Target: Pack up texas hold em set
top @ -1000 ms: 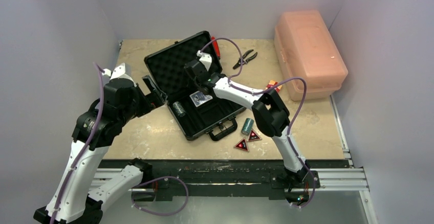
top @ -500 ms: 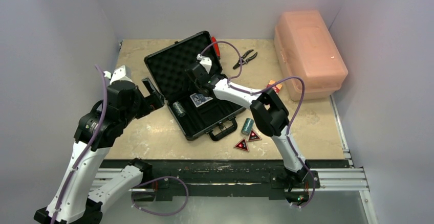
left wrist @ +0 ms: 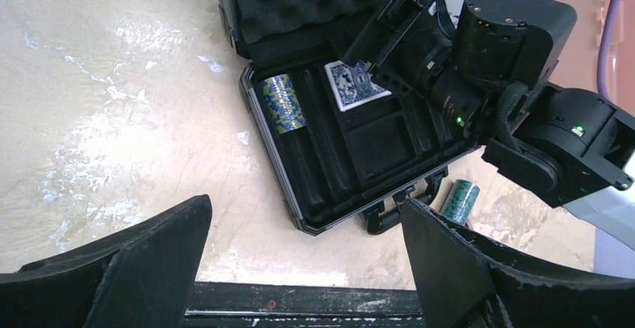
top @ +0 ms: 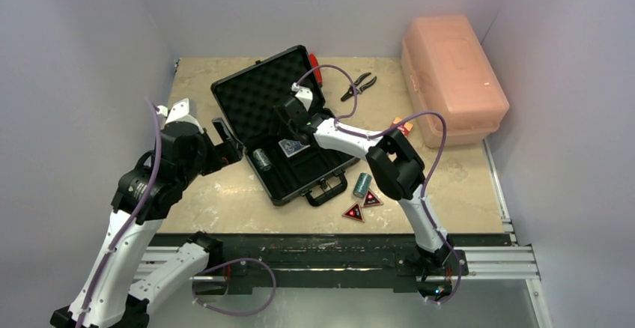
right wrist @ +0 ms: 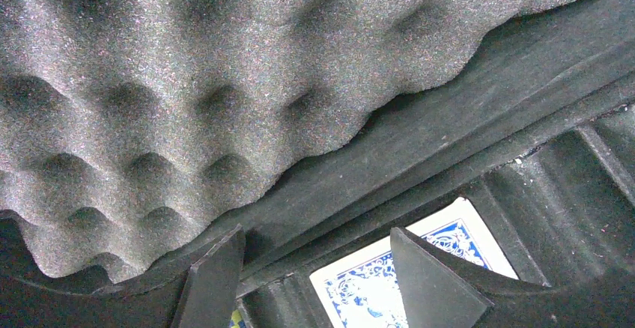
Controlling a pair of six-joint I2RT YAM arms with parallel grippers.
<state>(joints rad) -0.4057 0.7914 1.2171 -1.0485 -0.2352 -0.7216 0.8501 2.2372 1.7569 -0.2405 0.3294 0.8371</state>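
Observation:
The black briefcase (top: 314, 165) lies open mid-table, its foam-lined lid (top: 254, 96) tipped back. A blue card deck (top: 293, 147) and a blue-and-yellow chip roll (top: 261, 159) lie in its tray. My right gripper (top: 290, 118) hovers over the hinge end, open. In the right wrist view its gripper (right wrist: 314, 244) stands above the blue deck (right wrist: 352, 292), gripping nothing. My left gripper (top: 225, 138) is open left of the case, and the left wrist view looks down on the tray (left wrist: 374, 141). On the table lie a teal roll (top: 362, 185), two red-black triangles (top: 353, 212), and an orange-red deck (top: 399, 126).
A large pink plastic box (top: 451, 77) stands at the back right. Pliers (top: 358, 85) and a red-handled tool (top: 316, 68) lie behind the case. Walls close in the left, back and right sides.
My right gripper has dropped a little toward the tray and its jaws have narrowed slightly. My left arm has crept slightly toward the case. The objects have not moved.

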